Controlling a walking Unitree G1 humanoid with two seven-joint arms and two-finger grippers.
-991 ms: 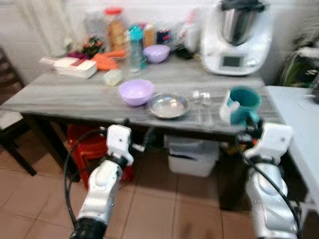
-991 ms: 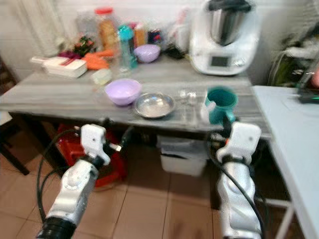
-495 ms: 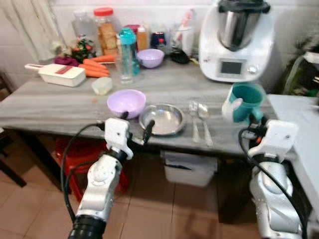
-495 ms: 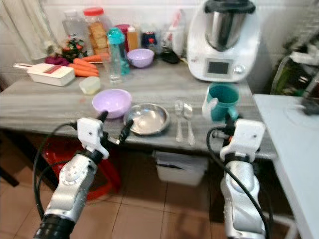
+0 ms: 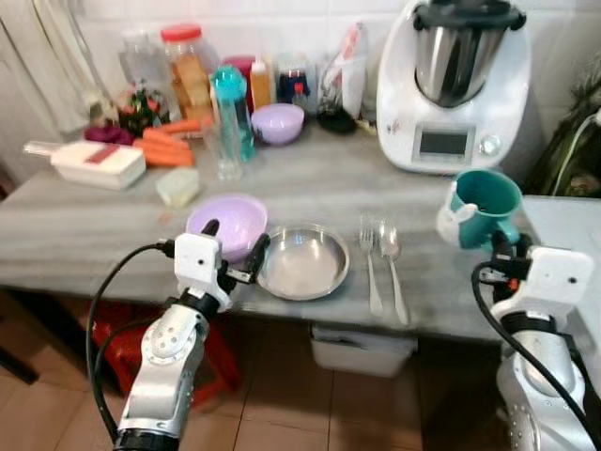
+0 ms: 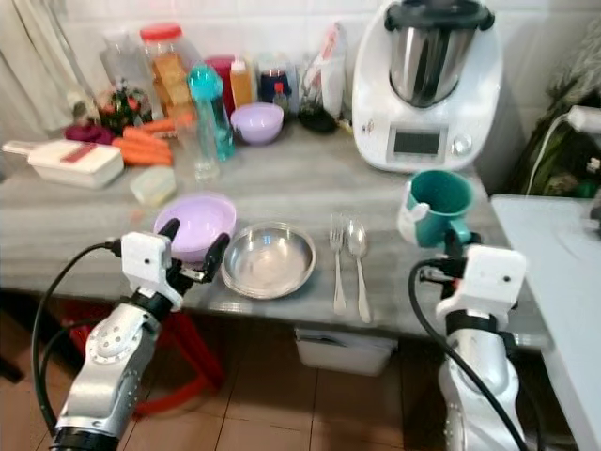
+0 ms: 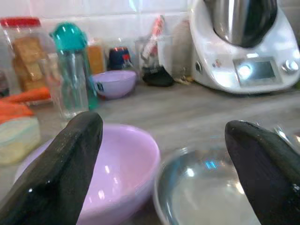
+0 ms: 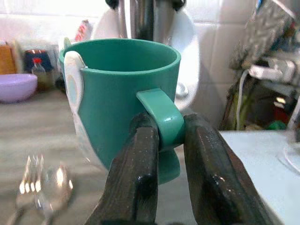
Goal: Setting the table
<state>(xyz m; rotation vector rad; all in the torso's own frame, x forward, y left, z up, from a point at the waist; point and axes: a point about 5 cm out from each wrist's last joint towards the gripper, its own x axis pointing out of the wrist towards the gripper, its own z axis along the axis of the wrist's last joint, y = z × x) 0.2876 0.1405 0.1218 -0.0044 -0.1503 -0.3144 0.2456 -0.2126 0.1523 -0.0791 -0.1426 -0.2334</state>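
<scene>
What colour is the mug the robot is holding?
Teal green mug, with a white patch on its side; clearest in the right wrist view.

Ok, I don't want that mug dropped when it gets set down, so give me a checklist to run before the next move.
1. Right hand shut on the mug handle: ok.
2. Mug upright: ok.
3. Bare table right of the spoon for the mug: ok.
4. Mug bottom resting on the table or lifted: lifted.
5. Left hand open, holding nothing: ok.
6. Left hand apart from the purple bowl: not ok, one finger looks right at its rim.
</scene>
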